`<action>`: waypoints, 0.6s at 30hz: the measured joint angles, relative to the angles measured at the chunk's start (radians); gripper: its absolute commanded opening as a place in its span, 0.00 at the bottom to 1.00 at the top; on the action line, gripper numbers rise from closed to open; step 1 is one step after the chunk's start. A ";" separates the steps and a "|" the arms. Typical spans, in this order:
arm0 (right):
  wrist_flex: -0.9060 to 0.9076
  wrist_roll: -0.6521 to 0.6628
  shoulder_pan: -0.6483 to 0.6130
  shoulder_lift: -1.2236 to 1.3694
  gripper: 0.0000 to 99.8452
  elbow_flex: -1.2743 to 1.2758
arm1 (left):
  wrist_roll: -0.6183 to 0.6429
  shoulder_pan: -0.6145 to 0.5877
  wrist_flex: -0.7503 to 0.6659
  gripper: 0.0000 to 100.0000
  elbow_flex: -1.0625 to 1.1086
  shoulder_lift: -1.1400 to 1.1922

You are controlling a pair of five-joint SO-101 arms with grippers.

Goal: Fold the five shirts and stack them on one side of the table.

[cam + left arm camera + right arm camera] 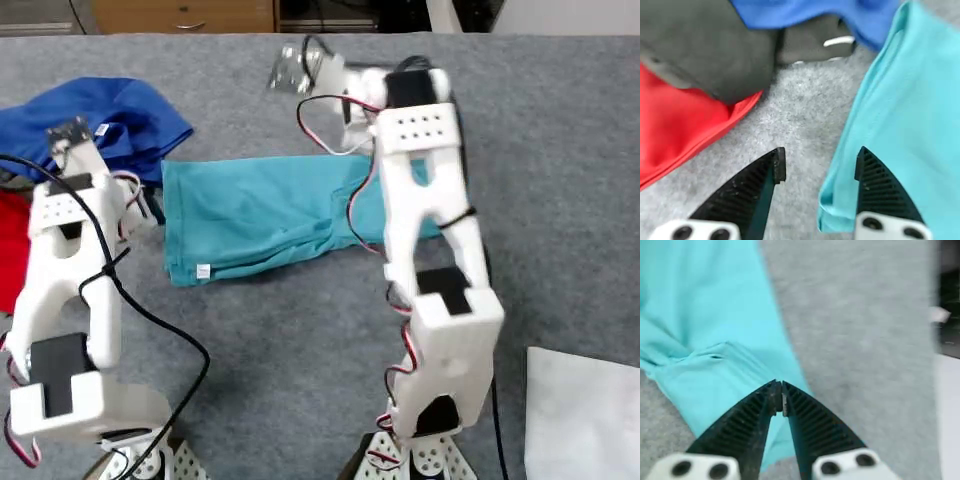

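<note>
A teal shirt (pixel 260 215) lies folded lengthwise in the middle of the grey table (pixel 560 150). Beside its left end my left gripper (pixel 820 162) hangs open just above the table, one finger (pixel 875 185) over the teal shirt's edge (pixel 900 115) and the other over bare table. My right gripper (pixel 780 392) is shut with nothing between its fingers, hovering over the teal shirt's far edge (pixel 705 365). The right arm (pixel 420 190) stretches across the shirt's right end. A blue shirt (pixel 110 115) lies crumpled at the far left, with a red shirt (pixel 10 250) at the left edge.
In the left wrist view a dark garment (pixel 705 45) lies over the red shirt (pixel 680 125), and the blue shirt (pixel 805 10) lies behind. A white piece of fabric (pixel 585 410) sits at the near right corner. Bare table stretches in front of the teal shirt and to the right.
</note>
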 measured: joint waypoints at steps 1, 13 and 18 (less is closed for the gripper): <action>0.002 -0.025 0.015 -0.014 0.00 -0.005 | 0.017 0.011 0.041 0.24 -0.032 -0.006; -0.109 -0.410 0.364 0.028 0.00 0.081 | 0.092 0.103 0.288 0.23 -0.387 0.267; -0.358 -0.577 0.456 0.072 0.00 0.247 | 0.043 0.103 0.338 0.23 -0.542 0.463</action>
